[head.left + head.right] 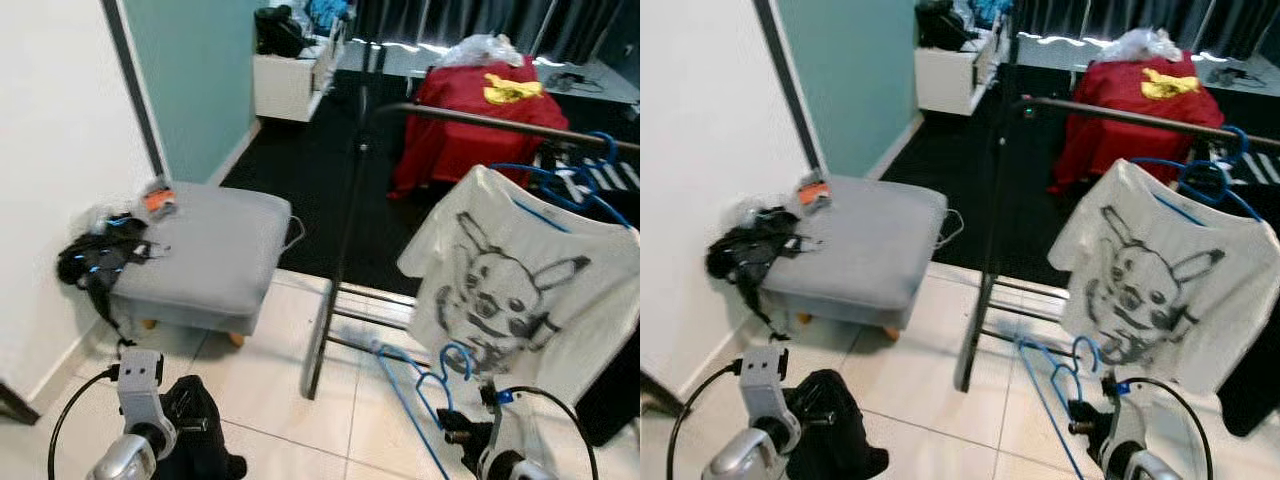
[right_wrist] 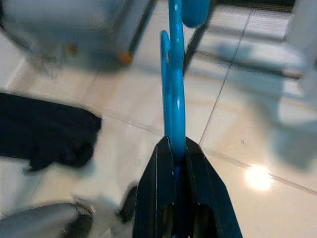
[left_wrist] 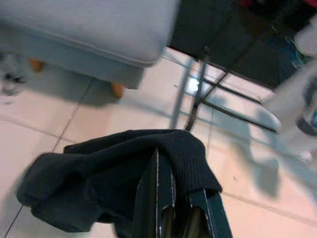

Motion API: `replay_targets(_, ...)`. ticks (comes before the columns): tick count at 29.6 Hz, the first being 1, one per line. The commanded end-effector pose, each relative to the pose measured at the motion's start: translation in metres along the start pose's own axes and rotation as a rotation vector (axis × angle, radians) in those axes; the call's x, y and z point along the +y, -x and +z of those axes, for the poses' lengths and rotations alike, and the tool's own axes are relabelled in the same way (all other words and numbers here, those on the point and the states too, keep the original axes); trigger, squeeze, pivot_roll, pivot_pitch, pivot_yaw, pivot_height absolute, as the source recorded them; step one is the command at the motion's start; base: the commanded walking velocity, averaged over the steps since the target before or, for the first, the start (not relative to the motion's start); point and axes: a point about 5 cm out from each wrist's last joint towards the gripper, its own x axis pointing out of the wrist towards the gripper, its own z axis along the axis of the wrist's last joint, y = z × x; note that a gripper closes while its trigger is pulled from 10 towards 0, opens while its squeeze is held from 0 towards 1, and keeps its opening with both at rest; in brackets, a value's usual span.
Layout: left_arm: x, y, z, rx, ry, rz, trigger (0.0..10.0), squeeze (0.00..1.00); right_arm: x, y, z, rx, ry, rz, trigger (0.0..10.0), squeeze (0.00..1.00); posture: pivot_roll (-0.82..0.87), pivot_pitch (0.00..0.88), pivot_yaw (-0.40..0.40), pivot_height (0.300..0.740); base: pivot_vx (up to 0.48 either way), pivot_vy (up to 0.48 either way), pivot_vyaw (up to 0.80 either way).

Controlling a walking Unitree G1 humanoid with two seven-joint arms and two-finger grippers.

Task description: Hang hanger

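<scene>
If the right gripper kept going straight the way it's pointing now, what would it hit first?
Probably the floor tiles near the rack's base; the right gripper, shut on the blue hanger, points down there. Depth is unclear.

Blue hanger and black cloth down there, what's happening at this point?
The right gripper is shut on a blue hanger, held low over the tiled floor in front of the clothes rack. The left gripper is shut on a black garment, which is not on the hanger. A white printed T-shirt hangs on another blue hanger on the rack. A grey ottoman stands to the robot's left.
</scene>
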Motion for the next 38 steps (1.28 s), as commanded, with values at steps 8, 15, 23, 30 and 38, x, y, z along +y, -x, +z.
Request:
replay_targets(8, 0.008, 0.001, -0.014, 0.056, 0.008, 0.034, 10.0, 0.00, -0.006, -0.002, -0.008, 0.014, -0.011, -0.071, 10.0, 0.00, -0.01, 0.071, -0.057, 0.740, 0.000, 0.000, 0.80)
replay_targets(15, 0.007, -0.002, -0.018, 0.080, -0.015, 0.015, 10.0, 0.00, -0.008, -0.001, -0.013, -0.019, 0.002, -0.150, 10.0, 0.00, -0.01, 0.057, -0.047, 0.740, 0.000, 0.000, 0.80)
replay_targets(23, 0.008, -0.009, -0.018, 0.105, -0.021, -0.002, 10.0, 0.00, -0.004, -0.013, -0.012, 0.002, 0.024, -0.131, 10.0, 0.00, 0.01, 0.014, -0.022, 0.740, 0.000, 0.000, 0.80)
replay_targets(30, 0.013, -0.022, -0.011, 0.124, -0.012, 0.041, 10.0, 0.00, -0.001, -0.030, -0.004, 0.002, -0.001, -0.179, 10.0, 0.00, 0.03, 0.000, -0.009, 0.740, 0.000, 0.000, 0.80)
replay_targets(38, 0.015, -0.024, -0.013, 0.138, 0.012, 0.115, 10.0, 0.00, -0.019, -0.025, -0.001, 0.016, 0.016, -0.276, 10.0, 0.00, 0.00, 0.000, 0.001, 0.740, 0.000, 0.000, 0.80)
